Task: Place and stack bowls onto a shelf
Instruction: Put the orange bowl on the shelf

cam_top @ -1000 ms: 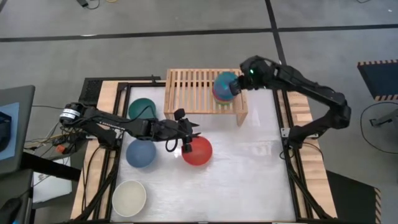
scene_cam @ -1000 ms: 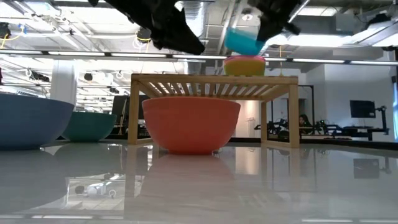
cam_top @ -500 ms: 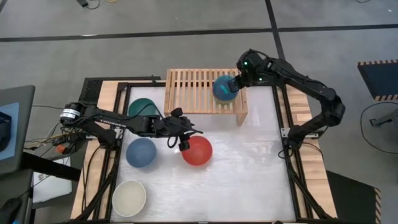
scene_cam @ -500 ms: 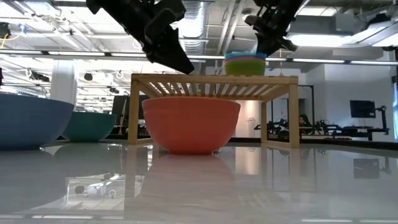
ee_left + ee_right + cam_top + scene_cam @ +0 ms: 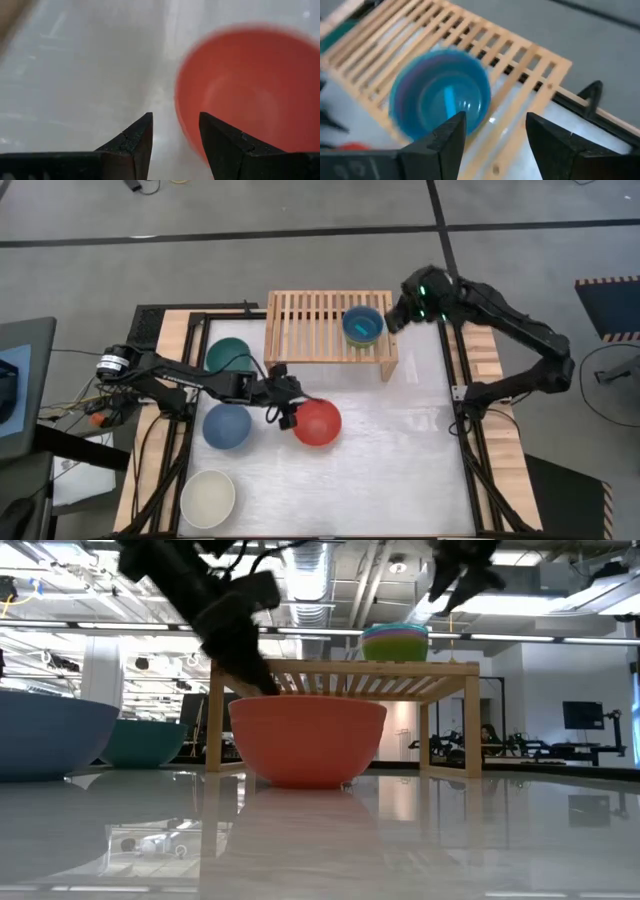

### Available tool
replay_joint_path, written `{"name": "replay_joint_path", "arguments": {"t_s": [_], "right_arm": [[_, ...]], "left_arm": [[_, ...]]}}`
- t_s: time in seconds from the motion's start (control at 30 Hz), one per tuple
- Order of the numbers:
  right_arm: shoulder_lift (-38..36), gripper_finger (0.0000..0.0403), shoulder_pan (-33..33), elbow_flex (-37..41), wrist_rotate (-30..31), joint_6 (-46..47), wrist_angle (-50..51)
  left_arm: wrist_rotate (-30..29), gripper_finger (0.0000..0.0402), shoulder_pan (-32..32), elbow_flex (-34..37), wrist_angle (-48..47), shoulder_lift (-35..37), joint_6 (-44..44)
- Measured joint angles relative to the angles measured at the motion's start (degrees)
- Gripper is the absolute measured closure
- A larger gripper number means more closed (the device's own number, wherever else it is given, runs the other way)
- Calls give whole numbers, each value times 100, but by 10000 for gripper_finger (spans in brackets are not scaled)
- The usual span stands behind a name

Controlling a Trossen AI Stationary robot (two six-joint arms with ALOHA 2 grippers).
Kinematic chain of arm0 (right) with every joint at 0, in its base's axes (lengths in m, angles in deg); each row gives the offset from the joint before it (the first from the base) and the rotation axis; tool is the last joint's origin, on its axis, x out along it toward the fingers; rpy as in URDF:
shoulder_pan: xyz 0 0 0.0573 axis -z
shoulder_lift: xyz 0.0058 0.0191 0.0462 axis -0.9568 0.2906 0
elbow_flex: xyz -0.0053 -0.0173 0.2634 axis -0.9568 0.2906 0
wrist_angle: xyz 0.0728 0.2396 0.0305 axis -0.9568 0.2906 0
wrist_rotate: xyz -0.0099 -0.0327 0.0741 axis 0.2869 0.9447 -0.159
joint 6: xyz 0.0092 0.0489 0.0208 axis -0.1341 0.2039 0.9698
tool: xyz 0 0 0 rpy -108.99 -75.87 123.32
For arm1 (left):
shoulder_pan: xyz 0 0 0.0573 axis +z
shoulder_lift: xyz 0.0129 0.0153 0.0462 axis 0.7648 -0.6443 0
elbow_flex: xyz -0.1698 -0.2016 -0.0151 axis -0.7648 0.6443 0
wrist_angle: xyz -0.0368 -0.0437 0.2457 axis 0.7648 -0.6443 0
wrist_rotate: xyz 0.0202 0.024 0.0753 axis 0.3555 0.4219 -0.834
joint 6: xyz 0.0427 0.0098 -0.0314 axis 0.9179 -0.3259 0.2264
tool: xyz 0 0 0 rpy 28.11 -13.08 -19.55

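The cyan bowl (image 5: 362,326) sits on top of a stack of bowls (image 5: 394,641) on the right end of the light-wood shelf (image 5: 305,320). My right gripper (image 5: 392,318) is open, just right of that stack and above it, with nothing between its fingers (image 5: 451,131). The red bowl (image 5: 318,422) stands on the table in front of the shelf. My left gripper (image 5: 175,122) is open and low at the bowl's left rim (image 5: 179,107), one finger over the inside and one outside; I see no touch.
A dark green bowl (image 5: 228,356), a slate blue bowl (image 5: 227,426) and a cream white bowl (image 5: 208,497) stand along the table's left side. The shelf's left half is bare slats. White table surface lies open to the right of the red bowl.
My right gripper has set the cyan bowl down on the stack, opened, let go, and moved a little toward the table's right edge. My left gripper has come down to the red bowl's left rim, still open.
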Motion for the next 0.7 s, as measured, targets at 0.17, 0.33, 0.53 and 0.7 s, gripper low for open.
{"name": "replay_joint_path", "arguments": {"t_s": [0.17,0.33,0.53,0.7], "right_arm": [[-641,171,-1048,640,487,493,-63],[-894,175,-1837,1226,789,999,-351],[-889,176,-2269,1389,949,1209,-333],[-900,176,-2479,1392,949,1216,-322]], "left_arm": [[-19,256,-2,308,51,2,-283],[62,256,10,325,217,2,-377],[337,256,169,325,218,2,-810],[407,256,259,320,311,-114,-955]]}}
